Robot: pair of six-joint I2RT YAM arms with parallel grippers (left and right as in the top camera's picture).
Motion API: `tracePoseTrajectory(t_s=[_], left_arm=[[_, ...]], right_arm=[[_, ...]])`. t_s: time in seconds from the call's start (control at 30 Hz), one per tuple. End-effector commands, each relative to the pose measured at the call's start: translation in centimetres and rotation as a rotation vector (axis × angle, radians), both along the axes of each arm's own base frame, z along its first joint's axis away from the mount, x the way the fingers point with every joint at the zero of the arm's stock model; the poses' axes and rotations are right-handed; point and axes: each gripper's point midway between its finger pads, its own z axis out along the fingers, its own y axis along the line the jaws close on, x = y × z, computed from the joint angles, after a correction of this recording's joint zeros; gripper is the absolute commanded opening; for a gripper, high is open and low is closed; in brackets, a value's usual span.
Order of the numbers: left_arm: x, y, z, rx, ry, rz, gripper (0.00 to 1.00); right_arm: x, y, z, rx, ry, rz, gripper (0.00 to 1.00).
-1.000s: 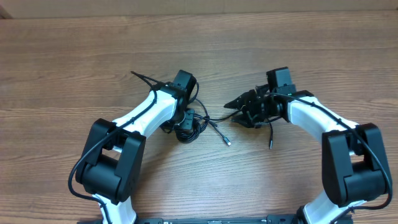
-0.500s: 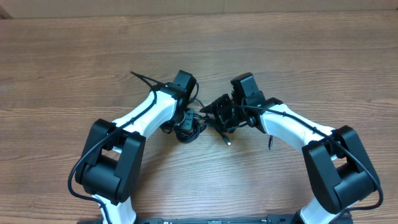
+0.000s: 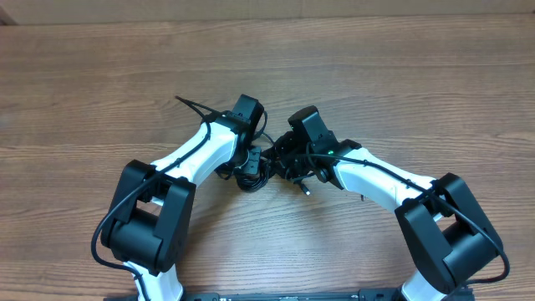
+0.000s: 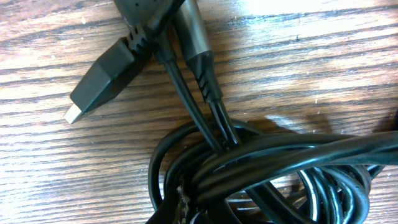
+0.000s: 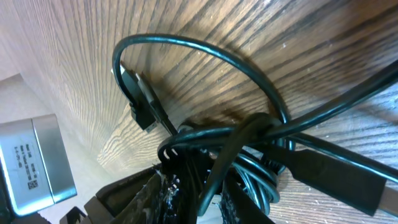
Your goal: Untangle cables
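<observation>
Cables [image 3: 253, 179] lie coiled and knotted at mid tabletop [image 3: 376, 75]. On them sits the left end effector [image 3: 245, 160], fully closed, though any pinch on a cord is hidden. Just right, the right end effector [image 3: 282, 159] reaches into the same knot, and it is partly open, though whether it is closing cannot be told.

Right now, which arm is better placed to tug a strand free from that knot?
Probably right: the right hand sits beside the cables, near a loose plug; the left hand is shut on them as an anchor.

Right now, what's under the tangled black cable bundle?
Bare brown wooden tabletop shows beneath the tangled black cable bundle and through its loops. The spot directly under the knot is covered by cords.
</observation>
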Motion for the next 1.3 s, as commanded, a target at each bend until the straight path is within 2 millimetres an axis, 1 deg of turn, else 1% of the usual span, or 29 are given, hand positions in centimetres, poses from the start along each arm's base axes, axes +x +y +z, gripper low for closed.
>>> tracePoseTrajectory(t_s=[0.0,0.1,0.17,0.2,0.27,0.3,0.33,0.4,0.53,0.67,0.87,1.0,1.03,1.07,1.13,1.17,1.2,1.23,1.27], left_arm=[[-0.3,2.0,-1.0,0.074,0.003,0.028,0.04],[-0.3,2.0,-1.0,0.074,0.002,0.028,0.04],[-0.3,2.0,-1.0,0.074,0.002,0.028,0.04],[-0.3,2.0,-1.0,0.075,0.002,0.028,0.04],[-0.3,2.0,-1.0,0.075,0.002,0.028,0.04],[-0.3,2.0,-1.0,0.075,0.002,0.028,0.04],[-0.3,2.0,-1.0,0.075,0.003,0.028,0.04],[-0.3,2.0,-1.0,0.075,0.003,0.028,0.04],[-0.3,2.0,-1.0,0.075,0.003,0.028,0.04],[-0.3,2.0,-1.0,0.075,0.003,0.028,0.04],[-0.3,2.0,-1.0,0.075,0.003,0.028,0.04],[-0.4,2.0,-1.1,0.076,0.005,0.029,0.04],[-0.4,2.0,-1.1,0.076,0.005,0.029,0.04],[-0.4,2.0,-1.1,0.076,0.004,0.029,0.04],[-0.3,2.0,-1.1,0.075,0.003,0.029,0.04],[-0.3,2.0,-1.1,0.075,0.002,0.029,0.04],[-0.3,2.0,-1.1,0.074,0.002,0.031,0.04],[-0.3,2.0,-1.1,0.074,0.002,0.031,0.04],[-0.3,2.0,-1.1,0.074,0.002,0.031,0.04]], right_arm=[[0.1,0.2,-0.1,-0.028,-0.024,-0.017,0.27],[0.0,0.4,-0.2,-0.050,-0.035,-0.027,0.26],[0.3,0.2,-0.4,-0.080,-0.057,-0.046,0.22],[0.3,0.2,-0.4,-0.082,-0.058,-0.046,0.18],[0.3,0.2,-0.4,-0.083,-0.060,-0.041,0.15],[0.2,0.2,-0.5,-0.084,-0.059,-0.033,0.04],[-0.5,0.7,-0.3,-0.064,-0.058,0.027,0.04],[-1.0,1.1,0.1,-0.020,-0.064,0.115,0.04],[-1.4,0.6,1.4,0.100,-0.074,0.271,0.04],[-1.6,-0.1,2.8,0.207,-0.112,0.381,0.04],[-0.6,-2.4,3.5,0.258,-0.133,0.391,0.04],[0.6,-5.5,3.3,0.269,-0.104,0.322,0.04],[0.7,-5.9,3.3,0.269,-0.107,0.319,0.04],[0.9,-6.7,3.4,0.280,-0.105,0.313,0.04],[0.7,-7.0,3.2,0.277,-0.089,0.306,0.04],[0.5,-6.8,3.2,0.277,-0.086,0.313,0.07],[0.1,-6.2,3.2,0.278,-0.079,0.327,0.38],[-0.6,-5.2,3.2,0.281,-0.064,0.350,0.67],[-1.1,-4.6,3.2,0.284,-0.050,0.358,0.70]])
